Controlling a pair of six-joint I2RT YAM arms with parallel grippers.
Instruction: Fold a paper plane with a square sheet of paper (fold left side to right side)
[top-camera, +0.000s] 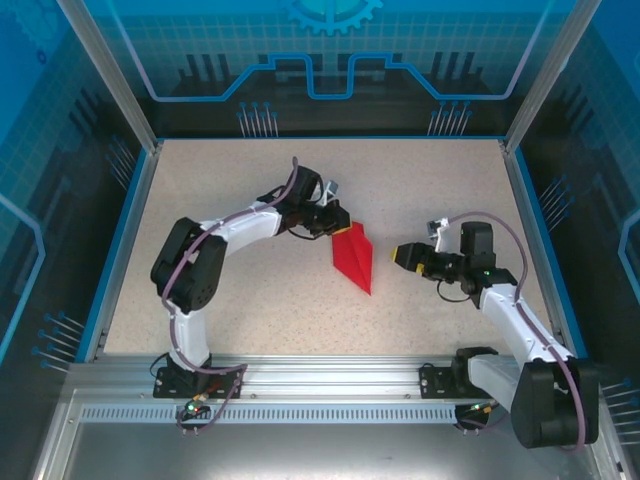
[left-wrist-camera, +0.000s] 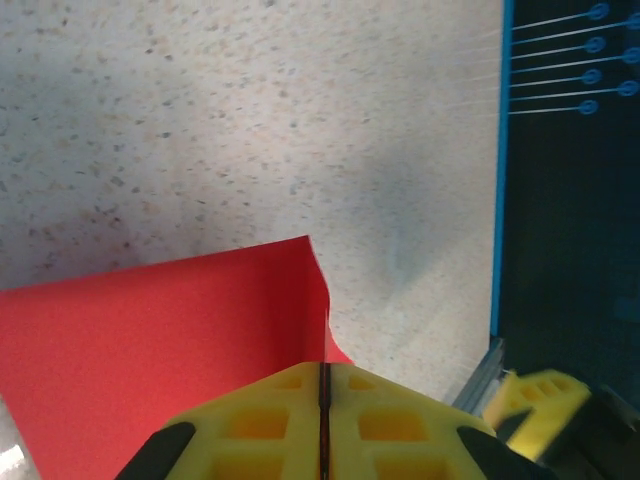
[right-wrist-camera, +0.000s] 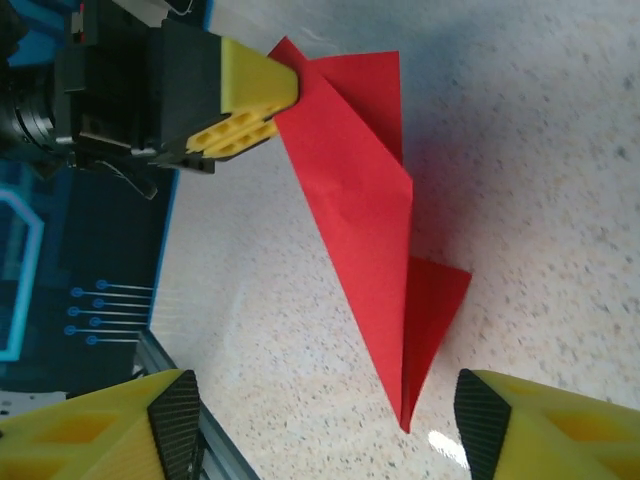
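Pinching paper plane (top-camera: 354, 256) | left hand (left-wrist-camera: 323, 378) | gripped edge hidden

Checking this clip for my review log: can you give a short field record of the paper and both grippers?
paper plane: red, folded into a pointed dart, creased layers
position: held up off the table, near the middle, tip toward the arm bases
left gripper: shut on the paper plane's wide far end
right gripper: open, to the right of the paper plane, not touching it
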